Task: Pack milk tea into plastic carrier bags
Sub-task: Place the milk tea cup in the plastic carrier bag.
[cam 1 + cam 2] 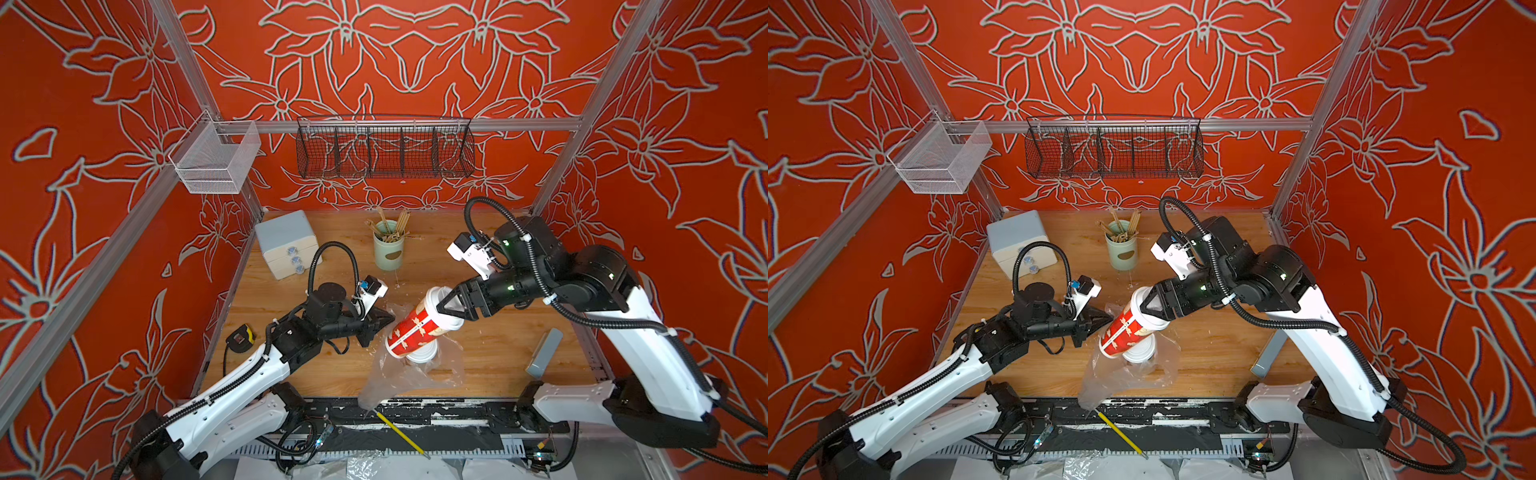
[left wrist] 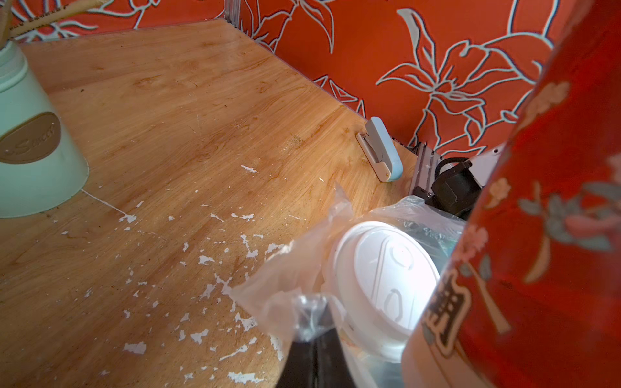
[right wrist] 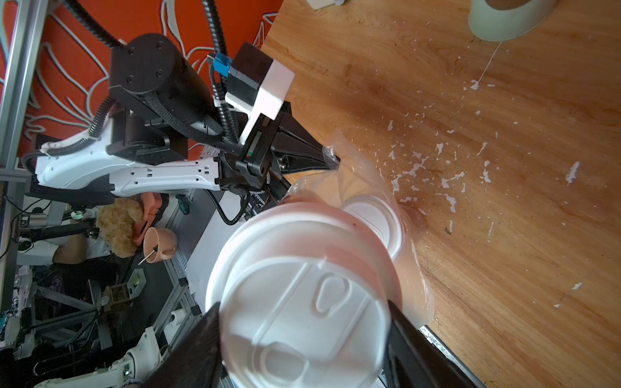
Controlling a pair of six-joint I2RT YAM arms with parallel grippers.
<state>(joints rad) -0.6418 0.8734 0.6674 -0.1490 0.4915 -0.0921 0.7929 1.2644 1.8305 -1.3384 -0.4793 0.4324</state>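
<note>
Red cup [image 1: 409,330], white print, dome lid [image 3: 302,302]: tilted, raised over transparent bag [image 1: 399,380] at mid surface [image 1: 498,349], right end effector [image 1: 445,307] clamped across its lid, both fingers [image 3: 413,349] seen only in right wrist view. Second cup [image 2: 383,278], lid alone visible, stands inside bag. Left end effector [image 1: 388,321] closed, pinching bag rim. Bag tail overhangs front edge; bare wood toward stapler [image 1: 544,353]

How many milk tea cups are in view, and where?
2. The red cup is tilted in the right hand, gripped at its lid. The other cup stands in the plastic bag beneath it, only its white lid showing.
</note>
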